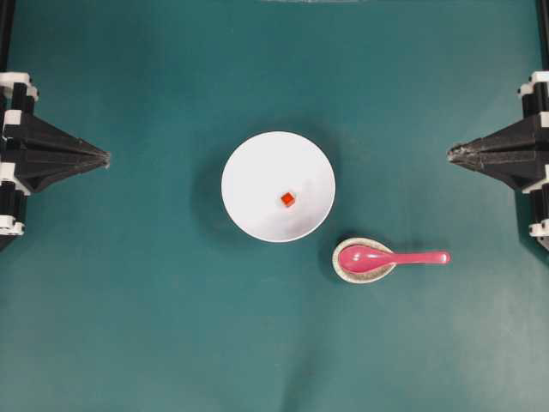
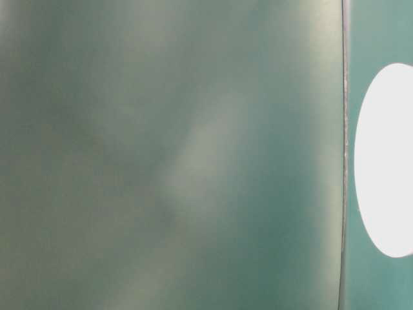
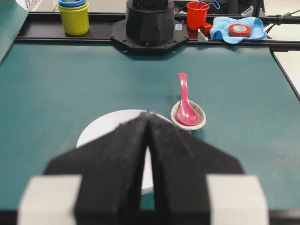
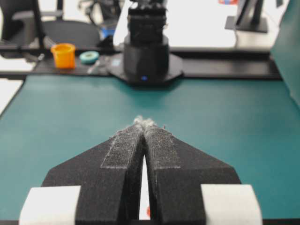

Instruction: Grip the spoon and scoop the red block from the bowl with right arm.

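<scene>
The spoon (image 1: 390, 257) lies just right of and nearer than the bowl (image 1: 278, 186), its oval end cradled in a small speckled spoon rest (image 1: 364, 260) and its handle pointing right, toward the right arm's side; that likely keeps the handle raised off the green surface (image 1: 154, 326) so a pincer can close around it. The red block (image 1: 287, 199) sits alone near the middle of the bowl, with room around it for the spoon to slide under. Both arms are parked at the edges, well apart from everything: the right pincer (image 1: 450, 154) is pressed fully together and holds nothing, and the left pincer (image 1: 107, 158) looks the same. The task is not yet begun. The overhead view alone shows the whole block; the left wrist view shows the rest's raised rim and the spoon (image 3: 184, 104) leaning on it, while in the right wrist view the pincer (image 4: 144, 123) hides almost everything. The table-level view is a blur, with only a white oval, probably the bowl (image 2: 387, 161).
</scene>
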`<state>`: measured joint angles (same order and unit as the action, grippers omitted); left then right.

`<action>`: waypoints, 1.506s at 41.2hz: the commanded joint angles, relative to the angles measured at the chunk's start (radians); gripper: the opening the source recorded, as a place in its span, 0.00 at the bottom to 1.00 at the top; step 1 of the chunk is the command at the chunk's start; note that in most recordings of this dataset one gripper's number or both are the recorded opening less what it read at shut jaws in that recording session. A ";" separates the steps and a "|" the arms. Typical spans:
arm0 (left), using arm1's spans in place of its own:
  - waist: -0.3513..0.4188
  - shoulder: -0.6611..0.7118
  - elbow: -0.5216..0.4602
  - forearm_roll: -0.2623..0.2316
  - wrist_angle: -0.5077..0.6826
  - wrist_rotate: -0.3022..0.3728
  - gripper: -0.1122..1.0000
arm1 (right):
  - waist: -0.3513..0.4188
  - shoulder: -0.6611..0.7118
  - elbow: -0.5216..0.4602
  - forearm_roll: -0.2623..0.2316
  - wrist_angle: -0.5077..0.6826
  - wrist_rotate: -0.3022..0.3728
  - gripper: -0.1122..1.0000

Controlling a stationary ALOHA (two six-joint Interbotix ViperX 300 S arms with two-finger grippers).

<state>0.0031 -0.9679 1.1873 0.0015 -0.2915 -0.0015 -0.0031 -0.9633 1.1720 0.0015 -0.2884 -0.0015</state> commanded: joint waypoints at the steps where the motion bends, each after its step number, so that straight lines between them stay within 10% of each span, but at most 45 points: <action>1: -0.015 0.018 -0.041 0.009 0.031 0.012 0.10 | 0.006 0.006 -0.023 0.002 -0.008 0.005 0.10; 52: -0.057 0.029 -0.063 0.009 0.259 0.006 0.10 | 0.075 0.055 -0.012 0.069 0.092 0.038 0.11; 62: -0.051 0.032 -0.063 0.009 0.288 0.014 0.10 | 0.091 0.092 0.017 0.127 0.095 0.046 0.39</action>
<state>-0.0476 -0.9449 1.1536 0.0092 -0.0061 0.0107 0.0767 -0.8882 1.1904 0.1104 -0.1856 0.0430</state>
